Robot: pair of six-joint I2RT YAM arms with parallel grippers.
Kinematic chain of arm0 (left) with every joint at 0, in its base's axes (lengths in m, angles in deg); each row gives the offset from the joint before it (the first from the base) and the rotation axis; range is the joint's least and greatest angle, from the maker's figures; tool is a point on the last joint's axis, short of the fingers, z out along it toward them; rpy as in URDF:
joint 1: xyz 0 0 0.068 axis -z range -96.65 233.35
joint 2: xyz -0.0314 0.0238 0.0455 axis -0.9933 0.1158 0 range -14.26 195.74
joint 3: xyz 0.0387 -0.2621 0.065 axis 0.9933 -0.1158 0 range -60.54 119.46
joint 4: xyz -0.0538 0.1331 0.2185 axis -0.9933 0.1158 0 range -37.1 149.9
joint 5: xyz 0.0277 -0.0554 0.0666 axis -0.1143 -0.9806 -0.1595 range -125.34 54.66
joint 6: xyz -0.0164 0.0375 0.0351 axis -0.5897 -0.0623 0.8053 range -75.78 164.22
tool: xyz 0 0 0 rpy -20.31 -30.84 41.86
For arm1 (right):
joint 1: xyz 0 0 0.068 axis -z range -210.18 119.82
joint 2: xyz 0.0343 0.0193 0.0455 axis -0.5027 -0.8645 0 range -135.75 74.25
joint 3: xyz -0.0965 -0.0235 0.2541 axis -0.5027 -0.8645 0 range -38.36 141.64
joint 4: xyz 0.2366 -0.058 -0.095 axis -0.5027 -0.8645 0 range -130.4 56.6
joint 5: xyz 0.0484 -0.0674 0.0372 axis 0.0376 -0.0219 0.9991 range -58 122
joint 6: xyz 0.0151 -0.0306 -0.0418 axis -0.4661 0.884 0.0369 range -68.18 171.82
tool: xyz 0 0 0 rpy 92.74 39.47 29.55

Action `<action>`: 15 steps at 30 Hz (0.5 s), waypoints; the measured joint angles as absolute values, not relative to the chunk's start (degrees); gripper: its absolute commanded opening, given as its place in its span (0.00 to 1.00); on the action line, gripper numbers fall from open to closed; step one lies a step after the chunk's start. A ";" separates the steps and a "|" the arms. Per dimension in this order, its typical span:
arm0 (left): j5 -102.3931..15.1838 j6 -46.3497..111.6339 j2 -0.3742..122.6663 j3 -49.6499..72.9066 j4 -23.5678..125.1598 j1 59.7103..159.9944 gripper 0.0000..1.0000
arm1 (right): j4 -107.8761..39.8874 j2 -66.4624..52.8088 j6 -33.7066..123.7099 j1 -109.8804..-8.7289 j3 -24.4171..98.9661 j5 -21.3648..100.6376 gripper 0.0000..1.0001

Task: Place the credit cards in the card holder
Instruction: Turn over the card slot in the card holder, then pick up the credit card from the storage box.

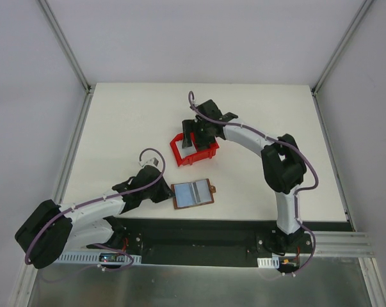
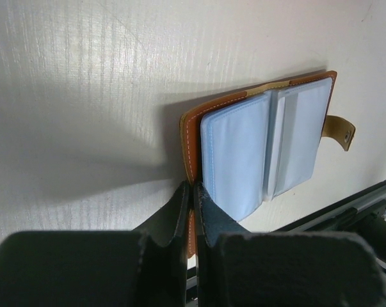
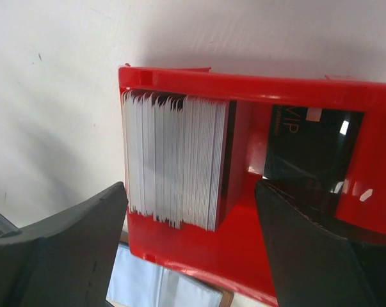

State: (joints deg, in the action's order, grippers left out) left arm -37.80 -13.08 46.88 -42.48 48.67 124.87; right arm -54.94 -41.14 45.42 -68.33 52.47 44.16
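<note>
Though unclear overhead, left tool [image 2: 193, 190] tight on card holder [image 2: 239, 153] (brown edge).

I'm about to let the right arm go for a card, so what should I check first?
1. Card holder lying open, sleeves up: ok.
2. Left claw shut on the holder's brown cover edge: ok.
3. Right claw open, fingers either side of the credit cards: ok.
4. Cards upright in the red bin: ok.
5. One card separated from the stack: ok.
</note>
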 measured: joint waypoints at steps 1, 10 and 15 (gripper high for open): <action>-37.80 -13.08 46.93 -42.48 48.67 124.87 0.00 | -55.00 -42.10 45.42 -68.13 53.01 44.77 0.83; -37.82 -13.08 47.89 -42.48 48.54 124.50 0.00 | -55.05 -45.97 45.29 -67.41 54.70 49.62 0.78; -37.85 -13.08 48.04 -42.48 48.39 124.48 0.00 | -53.71 -46.04 44.81 -66.91 54.57 52.97 0.69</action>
State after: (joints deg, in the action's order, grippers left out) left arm -37.85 -13.08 48.04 -42.48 48.39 124.48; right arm -53.71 -46.04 44.81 -66.91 54.57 52.97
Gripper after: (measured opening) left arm 0.007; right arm 0.737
